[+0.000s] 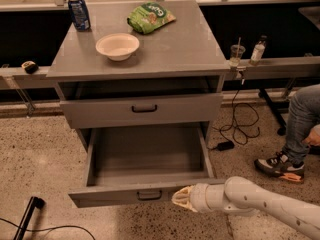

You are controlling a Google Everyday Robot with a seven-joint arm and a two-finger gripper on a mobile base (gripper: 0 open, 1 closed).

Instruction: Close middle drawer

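The middle drawer [115, 198] of the grey cabinet is pulled far out. Its box is empty, and its low front panel carries a small black handle [149, 195]. Above it the taller-fronted top drawer [100, 112] stands slightly out, with a similar black handle [144, 108]. The lowest drawer is hidden under the open one. My gripper [181, 199], a cream tip on a white arm [250, 201], reaches in from the lower right. It is at the right end of the middle drawer's front panel, touching it or nearly so.
On the cabinet top [185, 49] stand a blue can [79, 13], a white bowl [117, 46] and a green chip bag [150, 17]. A person's leg and shoe [280, 167] are at the right. Cables [235, 129] lie on the floor. A black rod [27, 216] lies at lower left.
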